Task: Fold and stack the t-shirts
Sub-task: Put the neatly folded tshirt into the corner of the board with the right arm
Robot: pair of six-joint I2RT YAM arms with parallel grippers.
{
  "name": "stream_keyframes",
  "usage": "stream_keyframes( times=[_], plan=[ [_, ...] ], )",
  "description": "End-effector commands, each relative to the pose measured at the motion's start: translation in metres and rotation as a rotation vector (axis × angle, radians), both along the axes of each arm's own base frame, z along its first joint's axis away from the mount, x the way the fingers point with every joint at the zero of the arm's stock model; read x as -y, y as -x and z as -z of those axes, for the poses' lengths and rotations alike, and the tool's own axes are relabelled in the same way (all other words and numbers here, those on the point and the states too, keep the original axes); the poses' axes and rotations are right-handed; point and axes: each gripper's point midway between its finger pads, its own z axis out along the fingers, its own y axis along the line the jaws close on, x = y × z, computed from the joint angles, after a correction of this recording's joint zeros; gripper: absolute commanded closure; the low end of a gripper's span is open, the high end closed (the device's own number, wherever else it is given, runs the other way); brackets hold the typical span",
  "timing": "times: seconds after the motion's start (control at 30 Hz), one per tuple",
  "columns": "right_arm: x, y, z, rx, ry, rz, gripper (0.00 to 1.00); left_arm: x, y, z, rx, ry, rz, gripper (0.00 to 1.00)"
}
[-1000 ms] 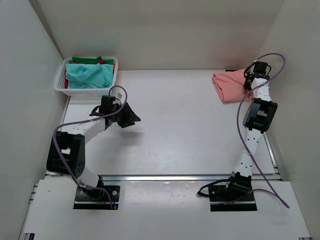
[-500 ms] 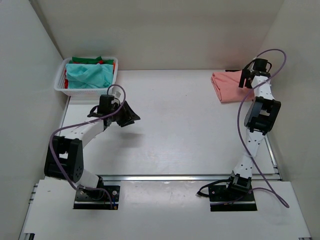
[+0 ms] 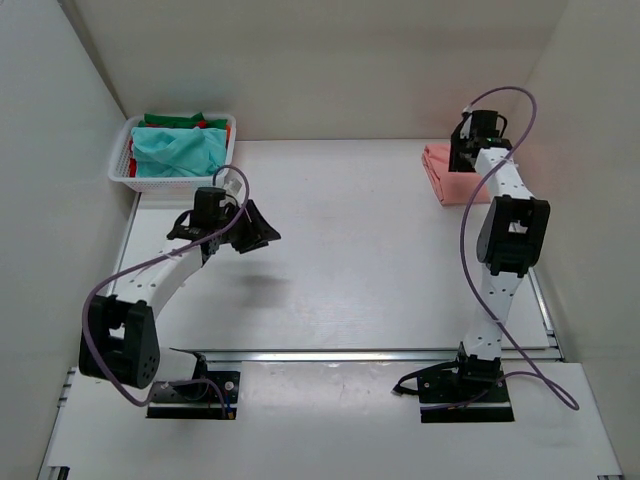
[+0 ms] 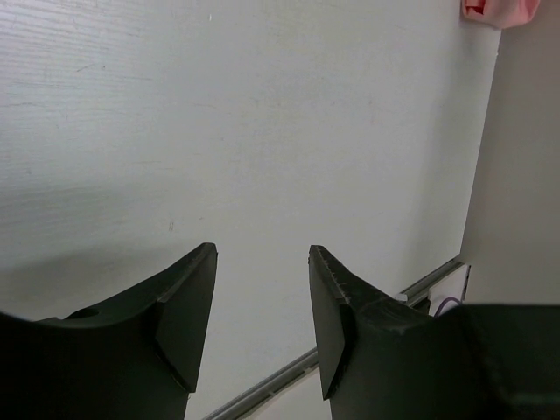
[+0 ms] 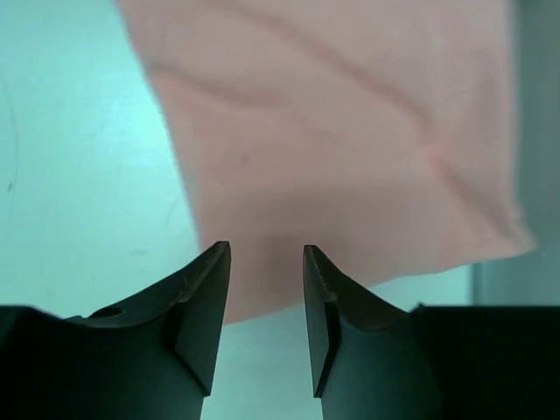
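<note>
Far right corner: folded pink shirt [image 3: 442, 178].
Right gripper [image 5: 265, 254]: over shirt edge, jaws parted, empty.
Left gripper [image 4: 262, 252]: over table [image 3: 360, 260], parted, empty.
Basket [image 3: 120, 172]: teal shirt [image 3: 180, 150] uppermost.

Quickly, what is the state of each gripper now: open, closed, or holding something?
Left gripper: open, holding nothing.
Right gripper: open, empty, over the folded salmon-pink cloth t-shirt.

salmon-pink shirt [image 5: 332, 131] soft matt cloth, table [image 4: 262, 131] smooth matt w/ faint grain, basket [image 3: 165, 182] white plastic lattice.
</note>
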Motion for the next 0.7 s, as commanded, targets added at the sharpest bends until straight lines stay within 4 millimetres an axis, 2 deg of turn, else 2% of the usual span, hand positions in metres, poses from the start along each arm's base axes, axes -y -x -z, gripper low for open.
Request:
stream_keyframes(
  times=[0.0,0.1,0.17,0.2,0.23,0.27,0.3,0.37,0.4,0.47,0.63,0.67],
  plan=[
    [-0.02,0.014,0.036,-0.091,-0.129,-0.017,0.63,-0.006,0.005,-0.034,0.092,0.008,-0.007,0.43],
    [-0.02,0.017,0.059,-0.137,-0.171,0.014,0.62,-0.011,0.008,-0.034,0.091,-0.012,-0.006,0.42],
    [-0.021,0.012,0.069,-0.152,-0.196,0.014,0.61,-0.014,0.01,-0.034,0.087,-0.016,-0.011,0.43],
    [-0.02,0.015,0.083,-0.188,-0.209,0.013,0.61,-0.012,0.014,-0.034,0.087,-0.015,-0.004,0.43],
    [-0.024,0.013,0.084,-0.195,-0.224,0.004,0.6,-0.013,0.014,-0.036,0.093,-0.01,-0.007,0.43],
    [-0.017,0.003,0.079,-0.183,-0.228,0.011,0.6,-0.013,0.016,-0.034,0.083,-0.004,-0.007,0.42],
    [-0.017,0.005,0.091,-0.218,-0.253,0.011,0.6,-0.013,0.015,-0.036,0.092,-0.007,-0.01,0.42],
    [-0.011,-0.009,0.079,-0.182,-0.272,0.005,0.6,-0.013,0.016,-0.037,0.09,-0.007,-0.01,0.43],
    [-0.009,-0.008,0.088,-0.199,-0.288,0.004,0.59,-0.013,0.016,-0.036,0.091,-0.009,-0.011,0.42],
    [-0.002,-0.018,0.075,-0.154,-0.295,0.003,0.58,-0.012,0.015,-0.034,0.081,-0.011,-0.011,0.42],
    [0.004,-0.02,0.072,-0.13,-0.329,-0.019,0.58,-0.013,0.013,-0.035,0.082,-0.008,-0.017,0.42],
    [0.002,-0.022,0.063,-0.115,-0.333,-0.026,0.57,-0.012,0.013,-0.037,0.085,-0.008,-0.013,0.42]
  ],
)
